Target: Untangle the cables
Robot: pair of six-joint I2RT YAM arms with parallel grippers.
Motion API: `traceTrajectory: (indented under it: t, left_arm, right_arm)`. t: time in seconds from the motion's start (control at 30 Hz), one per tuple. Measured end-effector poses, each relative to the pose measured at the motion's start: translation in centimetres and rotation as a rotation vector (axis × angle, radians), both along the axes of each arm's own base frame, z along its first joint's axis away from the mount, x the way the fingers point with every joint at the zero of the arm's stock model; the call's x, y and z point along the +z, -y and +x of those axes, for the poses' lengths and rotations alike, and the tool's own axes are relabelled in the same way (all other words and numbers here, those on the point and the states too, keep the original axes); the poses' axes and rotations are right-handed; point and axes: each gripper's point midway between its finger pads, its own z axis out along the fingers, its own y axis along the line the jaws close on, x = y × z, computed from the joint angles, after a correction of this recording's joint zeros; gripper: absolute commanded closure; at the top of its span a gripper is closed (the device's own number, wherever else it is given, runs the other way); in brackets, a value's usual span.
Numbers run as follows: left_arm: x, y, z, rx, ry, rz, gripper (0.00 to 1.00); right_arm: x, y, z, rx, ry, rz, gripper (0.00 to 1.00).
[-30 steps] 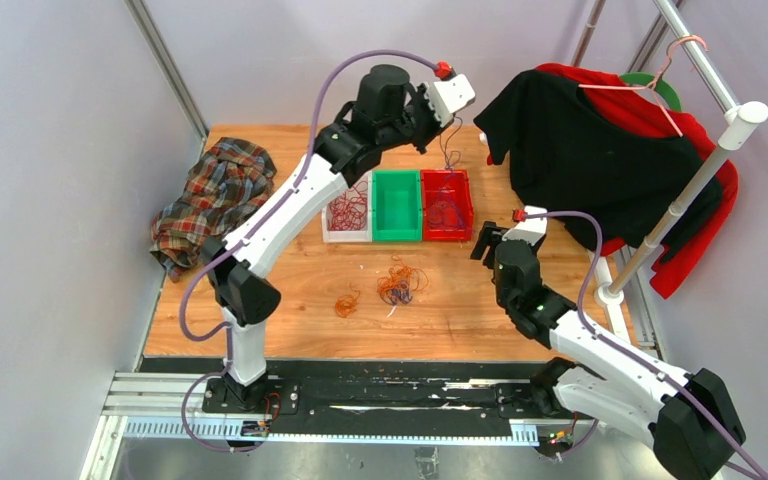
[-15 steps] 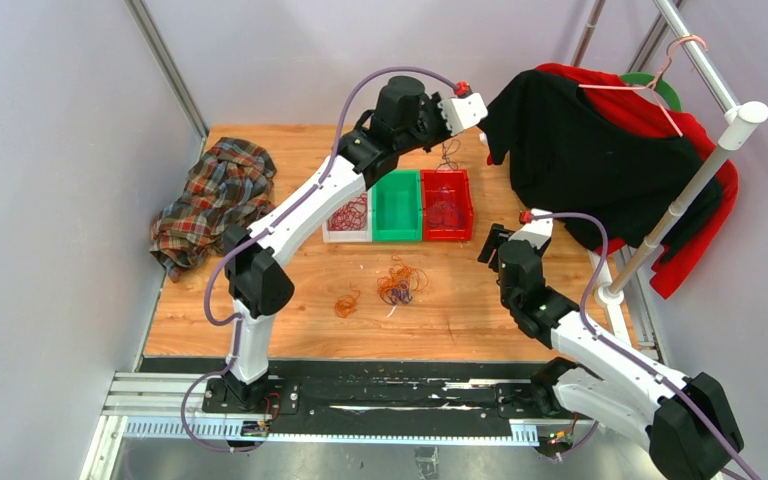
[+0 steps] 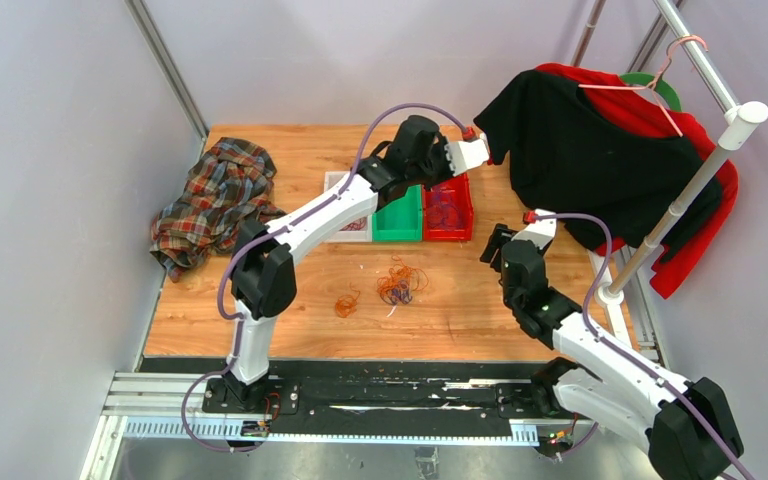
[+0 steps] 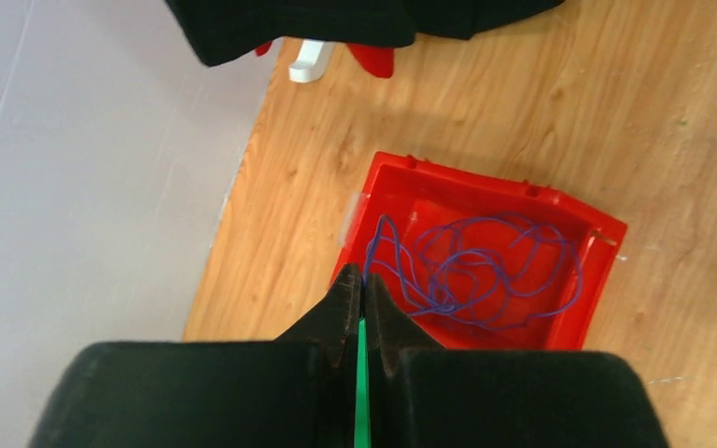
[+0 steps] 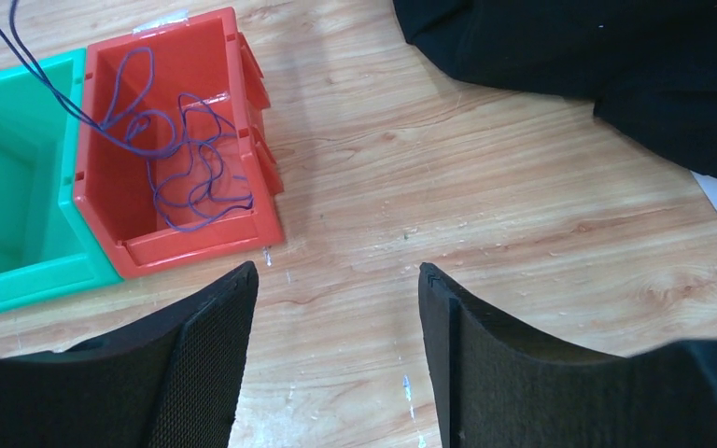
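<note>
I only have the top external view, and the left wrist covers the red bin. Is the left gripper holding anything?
Observer: Yes. The left wrist view shows the left gripper shut on a purple cable.
Operator: Where does the rest of it lie?
Observer: Looped inside the red bin, with two strands rising to the gripper.
Operator: And the right gripper?
Observer: The right gripper is open over bare tabletop beside that bin, with nothing between its fingers.
</note>
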Motion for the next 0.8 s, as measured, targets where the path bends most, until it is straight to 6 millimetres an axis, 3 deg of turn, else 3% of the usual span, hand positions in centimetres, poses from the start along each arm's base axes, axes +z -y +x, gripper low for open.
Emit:
traceTrajectory:
  t: [0.2,0.3,0.6,0.8]
  left_arm:
    - [-0.7,1.0,-1.1,-0.013,-0.058,-0.017,1.0]
    - [-1.9,1.2,-1.1,-0.008,-0.091,-0.009,1.0]
    - [-9.1,2.2,-0.7,0.006,-0.182,0.066,1.0]
    - [-12.6,2.4,0.8,0.044,-0.169,0.107,1.0]
  right_arm:
    - [0.3,0.4,-0.2,-0.01,0.007,0.008,0.37]
    - [0.2,0.5,-0.2,-0.013,0.004,0.007,0.37]
    - [0.1,0.9,-0.2,-0.023,0.0,0.008,0.38]
    - [-0.3,1.1,-0.1,-0.024,-0.015,0.004,0.38]
